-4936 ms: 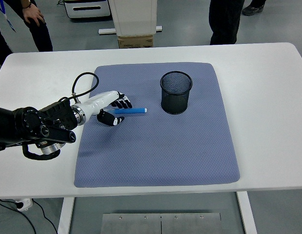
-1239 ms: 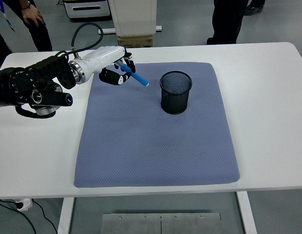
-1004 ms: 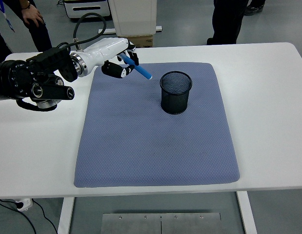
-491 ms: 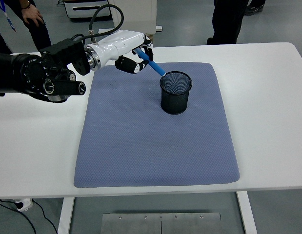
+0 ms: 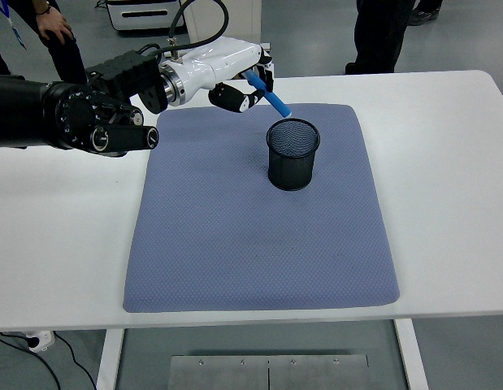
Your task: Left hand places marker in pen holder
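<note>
Moving rightward and toward table's far side since 0.5 s ago: left hand [image 5: 239, 81], now raised above far-left part of blue mat [image 5: 259, 244], w/ forearm reaching in from left edge across white table [image 5: 446, 162]. Gripping blue marker [image 5: 267, 95] between curled fingers [image 5: 235, 99]; white back of hand facing up, black fingertips tucked under. Tilting marker down and to right, w/ lower tip hovering just above far-left rim of black mesh pen holder [image 5: 293, 153], not yet inside. Standing upright on far half of mat: pen holder, apart from hand. Looping up behind wrist toward top of view: black cable [image 5: 204, 32]. Showing at top of view: person's legs at left [image 5: 60, 36], w/ another person's legs at top centre-right [image 5: 379, 32]; white cabinet base beyond table's far edge. Right arm not appearing in view.
</note>
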`<action>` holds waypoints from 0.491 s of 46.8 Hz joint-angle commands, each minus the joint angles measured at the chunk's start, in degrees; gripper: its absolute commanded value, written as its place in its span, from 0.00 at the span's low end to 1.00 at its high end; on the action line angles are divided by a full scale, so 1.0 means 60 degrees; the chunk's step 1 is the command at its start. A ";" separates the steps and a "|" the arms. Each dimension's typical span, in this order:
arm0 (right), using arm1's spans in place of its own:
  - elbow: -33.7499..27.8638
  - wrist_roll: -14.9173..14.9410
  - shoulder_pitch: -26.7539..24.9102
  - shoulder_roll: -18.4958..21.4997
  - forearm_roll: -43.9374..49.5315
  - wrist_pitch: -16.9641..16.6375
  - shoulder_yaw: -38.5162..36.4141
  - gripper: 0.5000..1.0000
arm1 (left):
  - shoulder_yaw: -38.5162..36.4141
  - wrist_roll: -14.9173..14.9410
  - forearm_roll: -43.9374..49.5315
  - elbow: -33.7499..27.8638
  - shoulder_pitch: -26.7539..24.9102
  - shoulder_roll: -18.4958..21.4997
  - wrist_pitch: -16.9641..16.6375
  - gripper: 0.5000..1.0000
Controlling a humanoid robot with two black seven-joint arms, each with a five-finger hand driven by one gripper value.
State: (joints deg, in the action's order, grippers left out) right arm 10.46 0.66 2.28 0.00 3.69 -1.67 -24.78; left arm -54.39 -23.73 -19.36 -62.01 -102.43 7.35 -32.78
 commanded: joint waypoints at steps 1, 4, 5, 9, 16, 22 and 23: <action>0.0000 0.0007 0.0000 0.0000 0.0000 0.0000 0.0000 1.00 | 0.0041 -0.0001 -0.0039 0.0052 0.0021 -0.0140 0.0146 0.00; 0.0000 -0.0008 0.0000 0.0000 0.0000 0.0000 0.0000 1.00 | 0.0085 -0.0001 -0.0039 0.0052 0.0021 -0.0228 0.0190 0.00; 0.0000 -0.0008 0.0000 0.0000 0.0000 0.0000 0.0000 1.00 | 0.0099 -0.0001 -0.0039 0.0052 0.0035 -0.0287 0.0205 0.00; 0.0000 -0.0008 0.0000 0.0000 0.0000 0.0000 0.0000 1.00 | 0.0114 -0.0001 -0.0083 0.0066 0.0123 -0.0390 0.0220 0.00; 0.0000 0.0007 0.0000 0.0000 0.0000 0.0000 0.0000 1.00 | 0.0202 0.0029 -0.0244 0.0096 0.0343 -0.0521 0.0351 0.00; 0.0000 0.0007 0.0000 0.0000 0.0000 0.0000 0.0000 1.00 | 0.0202 0.0043 -0.0244 0.0242 0.0475 -0.0624 0.0454 0.00; 0.0000 -0.0007 0.0000 0.0000 0.0000 0.0000 0.0000 1.00 | 0.0202 0.0058 -0.0244 0.0257 0.0504 -0.0639 0.0483 0.00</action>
State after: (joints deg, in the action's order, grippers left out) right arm 10.46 0.63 2.29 0.00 3.69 -1.67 -24.78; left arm -53.16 -23.48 -20.85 -60.92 -99.74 3.75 -30.28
